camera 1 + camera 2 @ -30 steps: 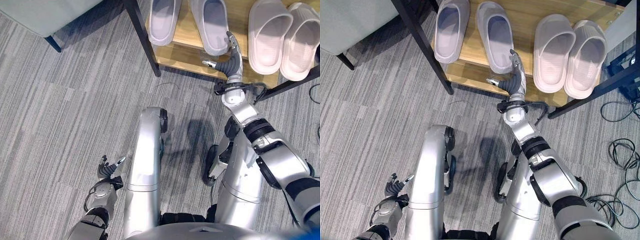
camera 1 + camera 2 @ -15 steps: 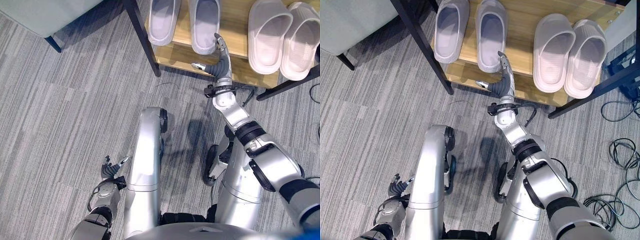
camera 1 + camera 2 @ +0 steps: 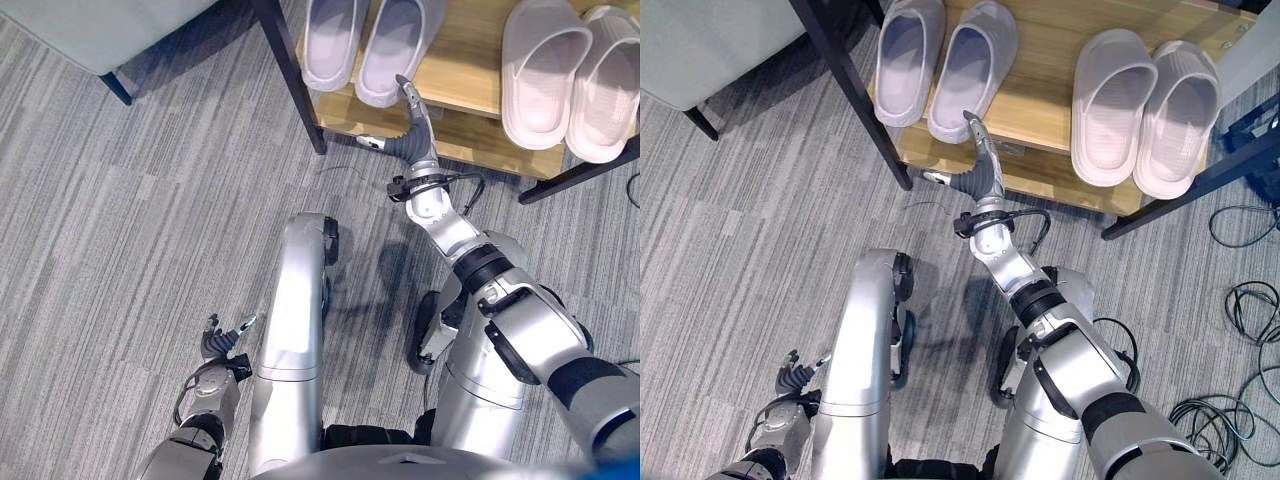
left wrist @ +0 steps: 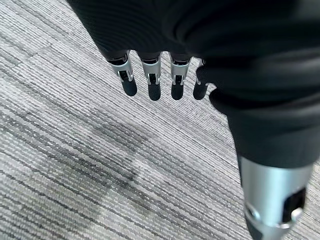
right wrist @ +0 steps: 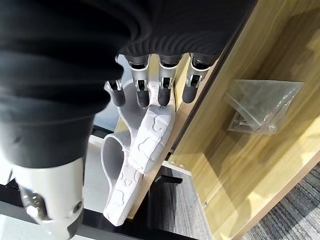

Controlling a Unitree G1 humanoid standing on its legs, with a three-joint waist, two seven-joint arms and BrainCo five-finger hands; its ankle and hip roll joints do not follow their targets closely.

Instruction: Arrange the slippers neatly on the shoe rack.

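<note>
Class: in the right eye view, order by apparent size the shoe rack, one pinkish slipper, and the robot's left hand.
1. Shoe rack, largest by far.
2. Pinkish slipper.
3. Left hand, smallest, though it sits nearer the camera, so its true size is unsure.

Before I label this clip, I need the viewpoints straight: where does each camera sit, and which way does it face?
Left eye view: on the head, looking down at the shoe rack; right hand at a lilac slipper.
Right eye view: same scene, seen from slightly beside it.
Left wrist view: along the left hand, at carpet.
Right wrist view: along the right hand, at that slipper's heel.
</note>
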